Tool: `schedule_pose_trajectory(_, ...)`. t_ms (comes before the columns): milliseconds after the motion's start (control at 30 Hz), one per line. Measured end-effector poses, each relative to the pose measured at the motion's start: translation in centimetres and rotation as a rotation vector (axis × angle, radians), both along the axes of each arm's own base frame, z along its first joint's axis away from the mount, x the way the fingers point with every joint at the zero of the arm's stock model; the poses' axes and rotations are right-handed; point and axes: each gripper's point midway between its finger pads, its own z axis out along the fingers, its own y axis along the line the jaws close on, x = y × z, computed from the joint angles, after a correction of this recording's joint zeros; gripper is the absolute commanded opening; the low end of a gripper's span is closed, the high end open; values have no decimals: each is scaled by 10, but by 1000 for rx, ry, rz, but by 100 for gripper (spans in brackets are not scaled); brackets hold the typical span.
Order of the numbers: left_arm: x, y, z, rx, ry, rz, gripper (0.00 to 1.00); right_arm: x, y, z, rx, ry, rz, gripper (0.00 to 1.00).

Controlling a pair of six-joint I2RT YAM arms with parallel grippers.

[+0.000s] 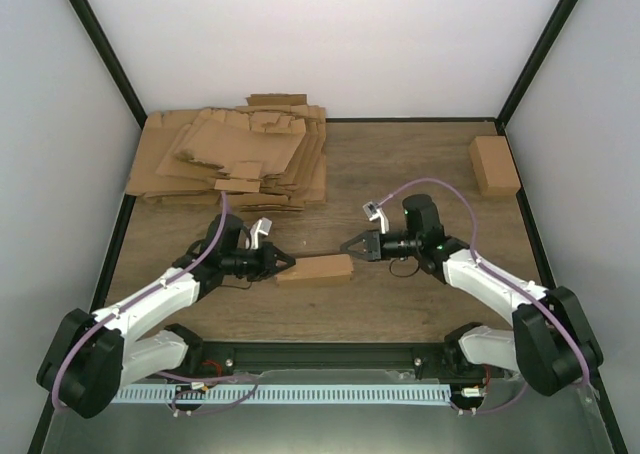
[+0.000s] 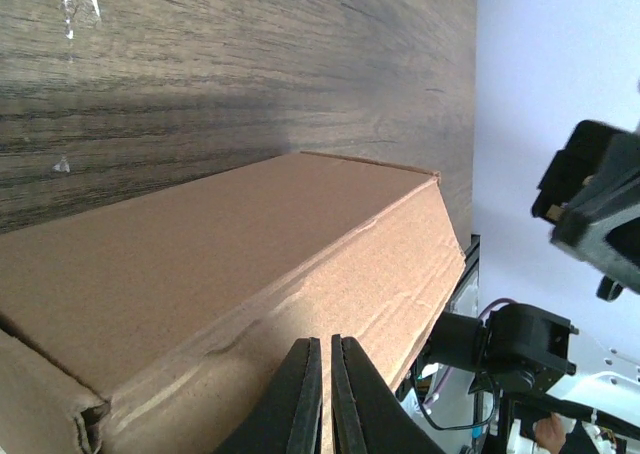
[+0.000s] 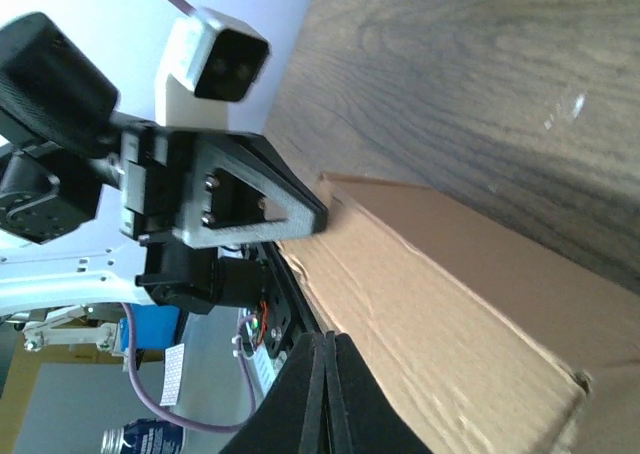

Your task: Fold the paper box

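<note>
The paper box [image 1: 315,269] lies on the wooden table as a small closed brown carton, between the two arms. My left gripper [image 1: 290,262] is shut, its tips against the box's left end; in the left wrist view the box [image 2: 250,264] fills the frame behind the left gripper [image 2: 326,342], whose jaws have nothing between them. My right gripper [image 1: 346,246] is shut too, pointing at the box's right end from just behind it. In the right wrist view the right gripper [image 3: 322,339] stands before the box [image 3: 450,294], and the left gripper's fingers [image 3: 290,209] touch its far end.
A thick heap of flat brown cardboard sheets [image 1: 235,159] lies at the back left. Another small brown carton [image 1: 494,164] sits at the back right by the wall. White walls with black frame posts close in the table on three sides.
</note>
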Motion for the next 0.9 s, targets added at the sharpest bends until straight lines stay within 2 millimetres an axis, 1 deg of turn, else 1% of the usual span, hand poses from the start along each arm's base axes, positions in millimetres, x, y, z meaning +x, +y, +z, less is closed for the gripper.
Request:
schedule_pose_trajectory(67, 0, 0, 0, 1, 1, 0, 6, -3, 0, -10, -6, 22, 8, 1)
schedule_pose_trajectory(200, 1, 0, -1, 4, 4, 2, 6, -10, -3, -43, -43, 106, 12, 1)
schedule_pose_trajectory(267, 1, 0, -1, 5, 6, 2, 6, -11, -3, -56, -55, 136, 15, 1)
schedule_pose_trajectory(333, 1, 0, -1, 10, 14, 2, 6, -8, -1, -58, -46, 124, 23, 1)
schedule_pose_trajectory(433, 3, -1, 5, 12, 12, 0, 7, -3, 2, -58, -31, 98, 29, 1)
schedule_pose_trajectory(567, 8, -4, 27, -3, -26, -8, 7, 1, 5, -59, -15, 79, 37, 1)
schedule_pose_trajectory(633, 7, -5, 37, -20, -50, -16, 7, 1, 6, -59, -9, 74, 42, 1)
schedule_pose_trajectory(733, 3, -5, 47, -44, -72, -30, 7, 1, 6, -58, -6, 71, 45, 1)
schedule_pose_trajectory(800, 0, -5, 44, -52, -74, -36, 6, 1, 6, -57, -6, 71, 45, 1)
schedule_pose_trajectory(900, -6, -3, 19, -40, -30, -41, 6, 1, 6, -51, -11, 74, 41, 1)
